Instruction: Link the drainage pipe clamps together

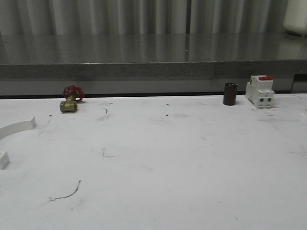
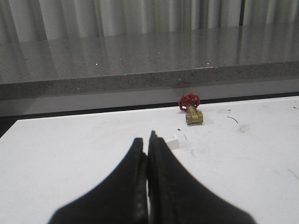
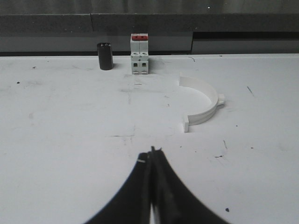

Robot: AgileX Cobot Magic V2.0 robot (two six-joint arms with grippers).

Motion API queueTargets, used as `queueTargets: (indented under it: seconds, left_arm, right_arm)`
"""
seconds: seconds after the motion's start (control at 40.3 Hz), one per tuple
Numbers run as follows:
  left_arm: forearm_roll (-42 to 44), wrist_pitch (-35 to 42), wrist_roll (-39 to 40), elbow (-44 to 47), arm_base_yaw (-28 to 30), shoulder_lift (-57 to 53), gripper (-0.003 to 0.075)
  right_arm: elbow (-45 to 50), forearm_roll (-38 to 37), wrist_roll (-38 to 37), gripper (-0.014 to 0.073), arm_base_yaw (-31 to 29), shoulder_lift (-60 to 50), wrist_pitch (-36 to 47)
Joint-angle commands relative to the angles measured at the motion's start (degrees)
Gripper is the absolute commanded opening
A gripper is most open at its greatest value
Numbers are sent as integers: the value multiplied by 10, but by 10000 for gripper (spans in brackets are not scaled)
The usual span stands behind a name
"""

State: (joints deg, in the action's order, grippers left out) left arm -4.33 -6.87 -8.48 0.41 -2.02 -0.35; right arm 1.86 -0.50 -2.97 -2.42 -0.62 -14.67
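Note:
One white half-ring drainage pipe clamp (image 1: 17, 127) lies at the table's left edge in the front view, cut off by the frame; its other end (image 1: 3, 159) shows lower down. In the left wrist view a small white flange of it (image 2: 173, 143) peeks out just beyond my left gripper (image 2: 145, 140), which is shut with nothing between its fingers. The other clamp (image 3: 202, 105) lies flat on the table in the right wrist view, ahead of and to one side of my right gripper (image 3: 152, 153), which is shut and empty.
A brass valve with a red handwheel (image 1: 70, 100) stands at the back left. A black cylinder (image 1: 230, 94) and a white breaker with a red top (image 1: 260, 90) stand at the back right. A grey counter ledge (image 1: 153, 71) runs behind the white table (image 1: 158, 163).

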Motion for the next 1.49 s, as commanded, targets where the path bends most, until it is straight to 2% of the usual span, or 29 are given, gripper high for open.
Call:
queueTargets:
  seconds: [0.0, 0.372, 0.496, 0.595, 0.744, 0.793, 0.942, 1.066, 1.215, 1.314, 1.339, 1.413, 1.463]
  left_arm:
    - [-2, 50, 0, 0, -1, -10, -20]
    - [0, 72, 0, 0, -1, -10, -20]
    - [0, 151, 0, -2, -1, -10, -20]
    - [-6, 214, 0, -28, -1, -10, -20]
    - [-6, 133, 0, -125, -1, 10, -20]
    - [-6, 78, 0, -165, -1, 35, -20]
    - [21, -19, 0, -244, -1, 145, -20]
    - [25, -31, 0, -276, -1, 219, -20]
    - [25, -27, 0, -284, -1, 238, -20]
    - [24, -29, 0, -284, -1, 238, -4]
    - [24, -29, 0, -284, -1, 238, 18]
    - [24, -29, 0, -284, -1, 238, 130]
    - [24, -29, 0, -284, -1, 238, 252]
  right_arm:
    - [-4, -5, 6, -62, -2, -9, 49]
    - [-4, -4, 6, -62, -2, -9, 65]
    - [-12, -4, 6, -62, -2, -9, 115]
    - [-50, -4, 6, -62, -2, -9, 121]
    - [-152, -4, 6, -62, -2, 5, 72]
    - [-186, -4, 6, -62, -2, 28, 47]
    - [-265, -4, 6, -62, -2, 126, -4]
    - [-295, -4, 6, -62, -2, 195, -11]
    - [-301, -4, 6, -57, -2, 221, -10]
    - [-301, -4, 6, 4, -2, 221, -11]
    - [-301, -4, 6, 50, -2, 221, -11]
    - [-301, -5, 6, 185, -2, 221, -11]
    - [-301, -5, 6, 286, -2, 221, -12]
